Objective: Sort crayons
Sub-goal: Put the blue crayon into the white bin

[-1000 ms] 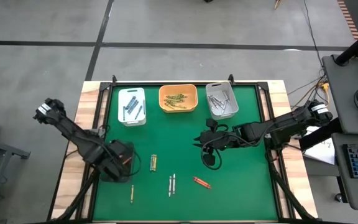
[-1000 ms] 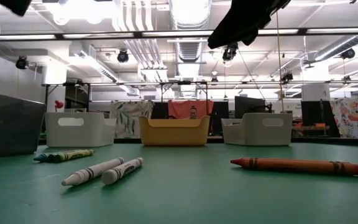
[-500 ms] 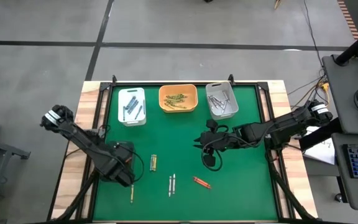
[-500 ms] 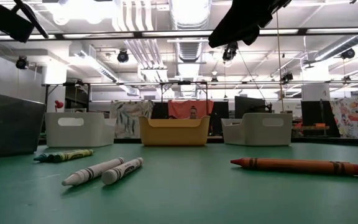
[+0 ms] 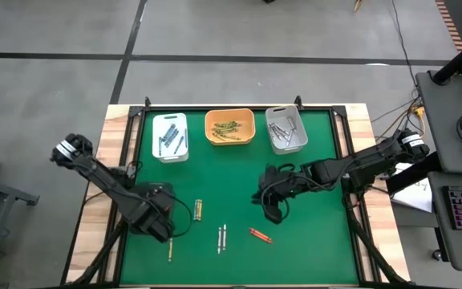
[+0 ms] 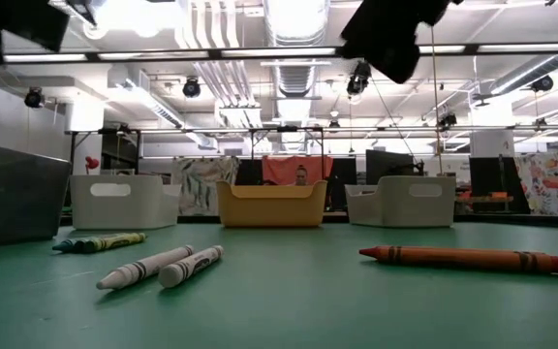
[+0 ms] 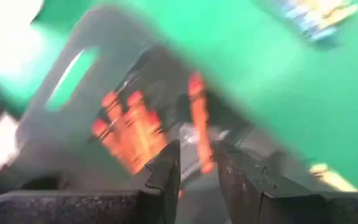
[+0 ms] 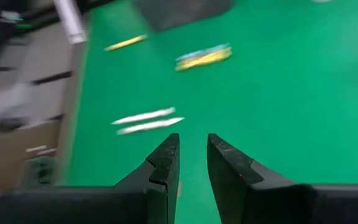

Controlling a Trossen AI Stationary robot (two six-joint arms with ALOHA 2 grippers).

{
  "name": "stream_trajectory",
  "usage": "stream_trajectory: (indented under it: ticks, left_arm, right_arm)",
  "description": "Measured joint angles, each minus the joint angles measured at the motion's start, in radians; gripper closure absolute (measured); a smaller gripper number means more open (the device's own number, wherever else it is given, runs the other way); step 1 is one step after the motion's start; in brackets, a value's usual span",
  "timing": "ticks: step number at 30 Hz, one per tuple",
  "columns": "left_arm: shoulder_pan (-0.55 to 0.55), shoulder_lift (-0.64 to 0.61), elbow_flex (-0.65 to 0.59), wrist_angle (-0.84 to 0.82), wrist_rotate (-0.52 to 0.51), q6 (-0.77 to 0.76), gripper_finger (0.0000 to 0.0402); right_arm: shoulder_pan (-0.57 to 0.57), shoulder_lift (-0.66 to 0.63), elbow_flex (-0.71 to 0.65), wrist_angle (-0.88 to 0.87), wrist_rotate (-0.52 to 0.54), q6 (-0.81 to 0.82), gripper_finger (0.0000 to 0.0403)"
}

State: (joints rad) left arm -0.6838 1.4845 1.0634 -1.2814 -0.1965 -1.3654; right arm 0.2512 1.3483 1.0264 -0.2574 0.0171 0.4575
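Observation:
Loose crayons lie flat on the green mat (image 5: 311,241): an orange pair (image 5: 261,235), a white pair (image 5: 221,238), a yellow-and-blue pair (image 5: 198,210) and a single yellow one (image 5: 169,251). My left gripper (image 5: 157,215) points down over a dark grey tray (image 7: 73,68) that holds orange crayons (image 7: 129,124). Its fingers stand open, and one orange crayon (image 7: 197,118) shows in the gap just beyond the tips. My right gripper (image 5: 269,207) hangs open over the middle of the mat with nothing between its fingers (image 8: 193,140).
Three trays stand along the far edge: a white one (image 5: 170,136) with blue-grey crayons, an orange one (image 5: 229,127) with olive crayons, and a grey-white one (image 5: 286,130) with grey crayons. The dark tray (image 6: 17,194) stands at the mat's left side.
My left gripper has sunk toward the dark tray and shifted a little toward the middle of the mat. My right gripper has rolled about its own axis while shifting a little over the mat. The crayons on the mat have not moved.

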Motion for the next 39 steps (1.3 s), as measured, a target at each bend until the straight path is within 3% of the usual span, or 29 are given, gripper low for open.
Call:
stream_trajectory:
  ticks: [5,13,17,23,28,34,39]
  left_arm:
    - [0.0,-0.042,0.0,0.161,-0.144,0.145,0.0324]
    - [0.001,-0.105,0.0,0.275,-0.456,0.328,0.0326]
    - [0.0,-0.115,0.0,0.413,-0.508,0.548,0.0326]
    - [0.005,-0.065,0.0,0.611,-0.512,0.809,0.0326]
    - [0.052,-0.018,0.0,0.624,-0.484,0.704,0.0326]
    - [0.135,0.044,0.0,0.622,-0.403,0.468,0.0326]
    - [0.207,0.107,0.0,0.622,-0.255,0.309,0.0326]
  right_arm:
    - [0.014,0.0,0.0,0.0,-0.169,0.203,0.033]
    - [0.058,0.0,0.0,-0.002,-0.186,0.343,0.0332]
    - [0.066,0.0,0.0,-0.067,-0.186,0.37,0.0333]
    - [0.065,0.0,0.0,-0.364,-0.182,0.345,0.0335]
    - [0.065,0.001,-0.001,-0.55,-0.172,0.355,0.0335]
    - [0.065,0.001,-0.001,-0.545,-0.123,0.318,0.0335]
    - [0.065,0.001,-0.001,-0.545,-0.067,0.282,0.0335]
